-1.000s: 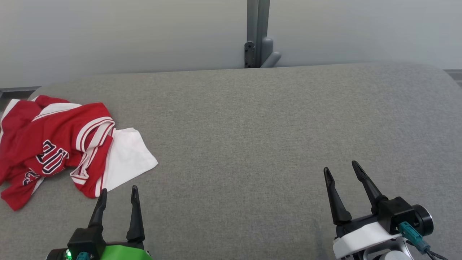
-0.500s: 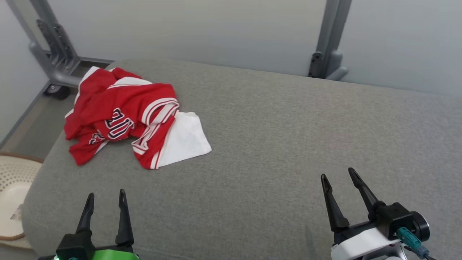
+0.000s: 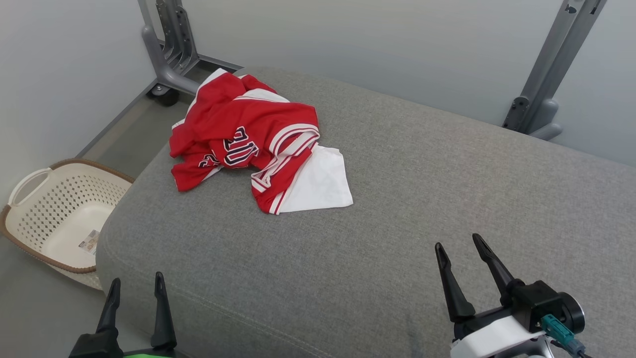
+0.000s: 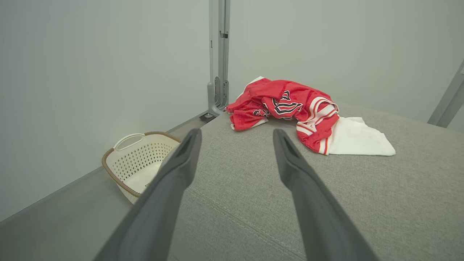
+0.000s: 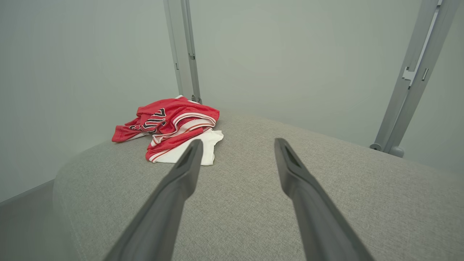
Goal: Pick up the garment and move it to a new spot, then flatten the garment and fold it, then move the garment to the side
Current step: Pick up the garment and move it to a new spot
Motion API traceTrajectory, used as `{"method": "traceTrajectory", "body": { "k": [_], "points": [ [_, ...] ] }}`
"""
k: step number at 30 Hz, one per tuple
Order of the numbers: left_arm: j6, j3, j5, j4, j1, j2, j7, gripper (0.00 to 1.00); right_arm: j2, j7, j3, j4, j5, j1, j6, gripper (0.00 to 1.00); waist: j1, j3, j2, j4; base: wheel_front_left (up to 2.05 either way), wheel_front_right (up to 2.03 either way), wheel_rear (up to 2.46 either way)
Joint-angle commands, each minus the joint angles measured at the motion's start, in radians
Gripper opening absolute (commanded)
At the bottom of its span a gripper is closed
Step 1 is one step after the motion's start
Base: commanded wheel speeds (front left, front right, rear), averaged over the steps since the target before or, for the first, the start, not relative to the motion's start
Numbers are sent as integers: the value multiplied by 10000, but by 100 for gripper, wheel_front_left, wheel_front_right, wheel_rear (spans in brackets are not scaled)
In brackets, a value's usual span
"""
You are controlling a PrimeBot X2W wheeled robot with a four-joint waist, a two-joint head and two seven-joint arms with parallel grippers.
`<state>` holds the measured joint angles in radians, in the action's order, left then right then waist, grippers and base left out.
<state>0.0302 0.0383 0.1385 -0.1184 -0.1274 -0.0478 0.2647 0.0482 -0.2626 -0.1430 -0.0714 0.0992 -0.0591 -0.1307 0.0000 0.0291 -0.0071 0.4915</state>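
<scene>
The garment (image 3: 258, 144) is a red jersey with white trim and dark lettering, crumpled in a heap with a white part spread out at its right. It lies near the far left corner of the grey cushioned surface (image 3: 397, 209). The left wrist view has the garment (image 4: 290, 108) ahead and slightly right, the right wrist view has the garment (image 5: 170, 125) ahead to the left. My left gripper (image 3: 136, 283) stands open at the lower left, over the surface's near left edge. My right gripper (image 3: 459, 241) is open at the lower right. Both are empty and well short of the garment.
A cream perforated laundry basket (image 3: 54, 209) with a brown rim sits on the floor left of the surface. Grey metal frame posts (image 3: 166, 49) stand behind the left corner and at the far right (image 3: 551, 84). Pale walls close the back and left.
The head camera has turned left, so the garment sits nearer the picture's middle and the basket and left post have come into sight. The garment itself has not moved; both grippers stay open.
</scene>
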Motion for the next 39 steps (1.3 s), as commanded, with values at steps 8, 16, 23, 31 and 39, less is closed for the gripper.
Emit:
{"method": "traceTrajectory", "body": {
  "k": [8, 16, 23, 31, 39],
  "points": [
    [97, 171, 761, 242, 238, -45, 5, 100, 38, -27, 113, 83, -56, -155, -1, 100, 0, -130, 71, -383, 0, 0, 0],
    [488, 510, 342, 600, 1494, -482, 4, 100, 40, -27, 205, 184, -294, 160, -1, 100, 0, -769, 71, -870, 0, 0, 0],
    [824, 411, 526, -121, 4200, -1575, -374, 100, 40, -27, 252, 258, -722, 602, -1, 100, 0, -1879, 71, -1454, 0, 0, 0],
    [1007, -114, 1182, -2475, 7290, -3113, -1711, 100, 40, -27, 326, 399, -1249, 1243, -1, 100, 0, -3291, 71, -2443, 0, 0, 0],
    [989, -1745, 2914, -5019, 9051, -4045, -3092, 100, 37, -27, 599, 659, -1589, 1654, -1, 100, 0, -4428, 71, -3123, 0, 0, 0]
  ]
}}
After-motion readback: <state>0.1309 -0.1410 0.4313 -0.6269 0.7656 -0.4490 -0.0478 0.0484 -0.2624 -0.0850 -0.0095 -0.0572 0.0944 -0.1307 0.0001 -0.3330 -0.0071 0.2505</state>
